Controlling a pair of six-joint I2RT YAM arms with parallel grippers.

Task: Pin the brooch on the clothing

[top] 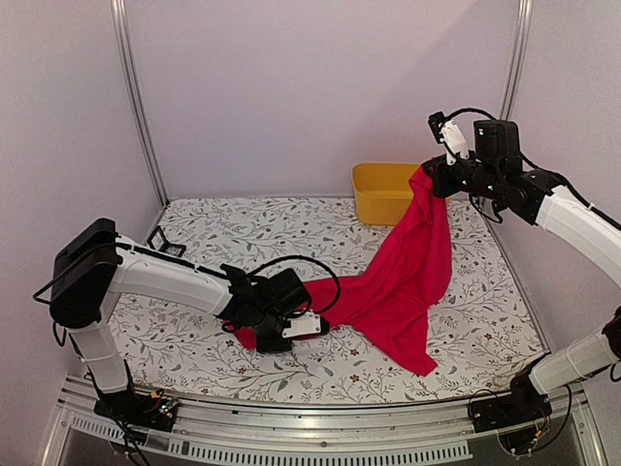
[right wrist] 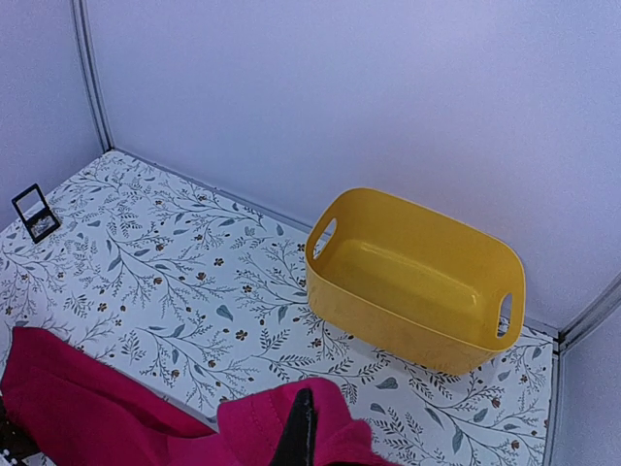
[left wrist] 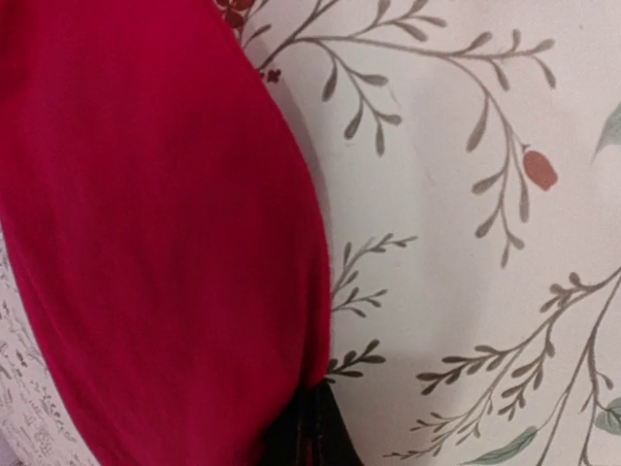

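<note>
Right jaws pinch the red shirt [top: 403, 272] up high near the desk's [top: 213, 233] far right corner; left jaws pinch its low end near the front edge. It looks soft and floppy, best held by edges. I see no brooch.

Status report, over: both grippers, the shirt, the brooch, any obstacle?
Left gripper shut on shirt, low corner. Right gripper shut on shirt, held high. Brooch not in sight. Yellow basket just behind the hanging shirt.
</note>
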